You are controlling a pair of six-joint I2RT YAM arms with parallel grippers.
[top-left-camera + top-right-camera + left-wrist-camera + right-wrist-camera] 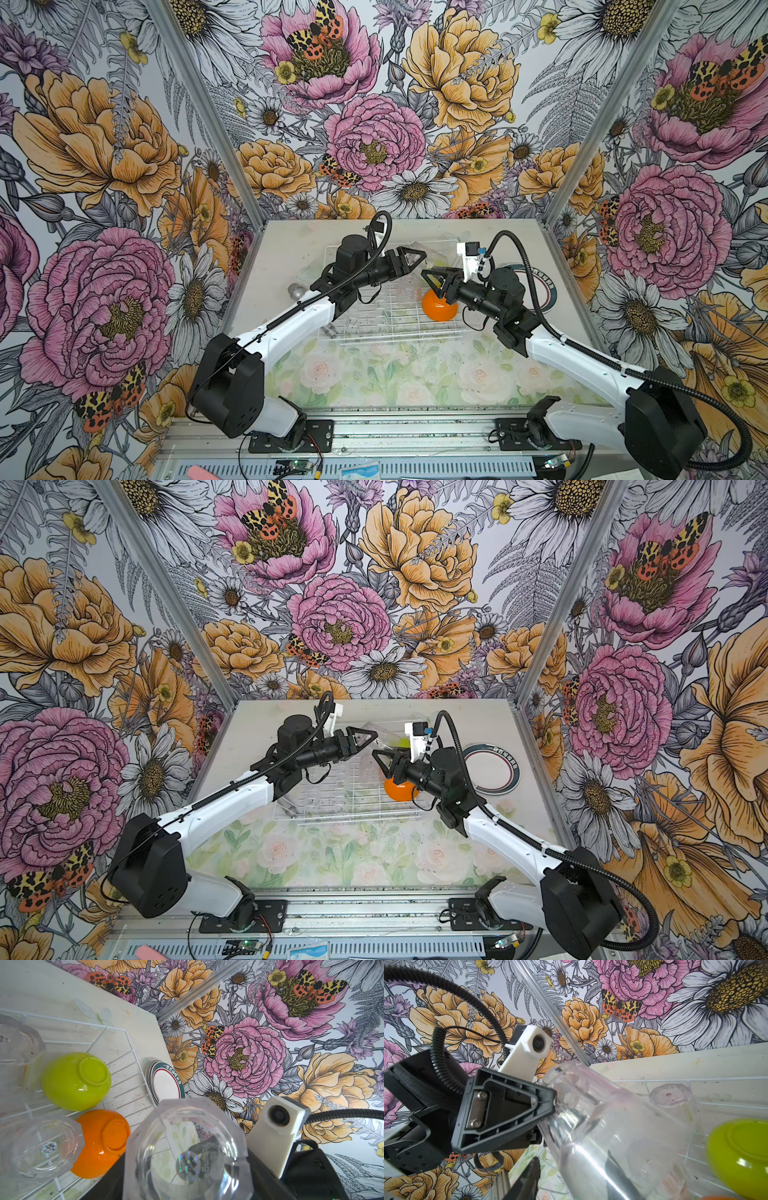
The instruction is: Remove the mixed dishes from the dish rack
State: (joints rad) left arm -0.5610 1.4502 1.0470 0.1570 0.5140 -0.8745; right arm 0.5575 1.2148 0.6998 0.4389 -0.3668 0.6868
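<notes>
Left gripper (417,260) clamps the tumbler (602,1126) above the rack (399,338) — right gripper (429,277) straddles it, grip unclear — seat squarely before releasing.

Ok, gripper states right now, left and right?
Left gripper: closed on a clear tumbler.
Right gripper: around the same tumbler's other end; grip cannot be told.

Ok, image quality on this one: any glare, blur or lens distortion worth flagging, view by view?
Both top views: even light, sharp, walls splayed by the wide lens, dish rack wires faint. Left wrist: the held tumbler sits close and soft, warping what lies behind; the orange bowl shows highlights. Right wrist: a bright glare streak runs down that tumbler; the lime-green bowl looks soft.
</notes>
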